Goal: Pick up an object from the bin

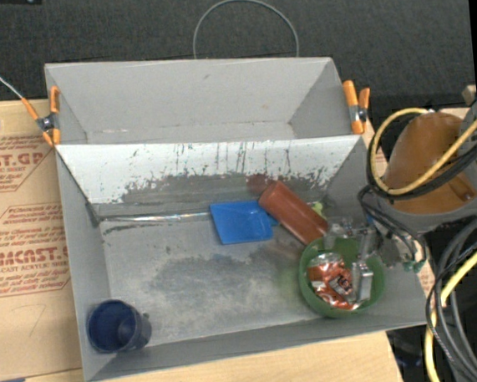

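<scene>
My gripper (362, 276) is low in the bin's near right corner. It hangs over the right side of a green bowl (312, 295). A crumpled red and silver wrapper (331, 281) lies inside that bowl, just left of the gripper. A reddish-brown block (289, 210) lies tilted behind the bowl, leaning toward the back wall. Left of the block, a flat blue square piece (240, 222) rests on the floor.
A dark blue cup (114, 326) lies in the near left corner. The arm, with its orange cover and cables, reaches in over the bin's right rim. Bare grey floor spreads across the middle and left of the bin.
</scene>
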You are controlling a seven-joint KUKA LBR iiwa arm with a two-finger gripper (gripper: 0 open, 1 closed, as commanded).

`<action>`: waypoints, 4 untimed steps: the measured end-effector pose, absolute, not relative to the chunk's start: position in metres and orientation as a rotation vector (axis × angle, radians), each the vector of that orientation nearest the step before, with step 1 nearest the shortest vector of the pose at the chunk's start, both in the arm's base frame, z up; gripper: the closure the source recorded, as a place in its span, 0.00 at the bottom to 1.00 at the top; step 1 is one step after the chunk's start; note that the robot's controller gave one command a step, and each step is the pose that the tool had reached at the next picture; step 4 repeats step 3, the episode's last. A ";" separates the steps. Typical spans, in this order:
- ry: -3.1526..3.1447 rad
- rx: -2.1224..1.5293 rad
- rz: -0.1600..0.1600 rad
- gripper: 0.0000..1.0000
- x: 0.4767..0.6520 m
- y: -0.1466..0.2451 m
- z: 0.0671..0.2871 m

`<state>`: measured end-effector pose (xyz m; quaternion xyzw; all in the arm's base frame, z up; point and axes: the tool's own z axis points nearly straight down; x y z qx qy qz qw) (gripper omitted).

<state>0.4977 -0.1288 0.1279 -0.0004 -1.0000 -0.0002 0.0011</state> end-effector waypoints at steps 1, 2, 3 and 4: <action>-3.154 0.001 0.004 1.00 0.502 -0.128 0.132; -3.154 0.001 0.004 1.00 0.502 -0.128 0.132; -3.149 -0.011 0.002 1.00 0.499 -0.127 0.221; -3.149 -0.011 0.002 1.00 0.499 -0.127 0.221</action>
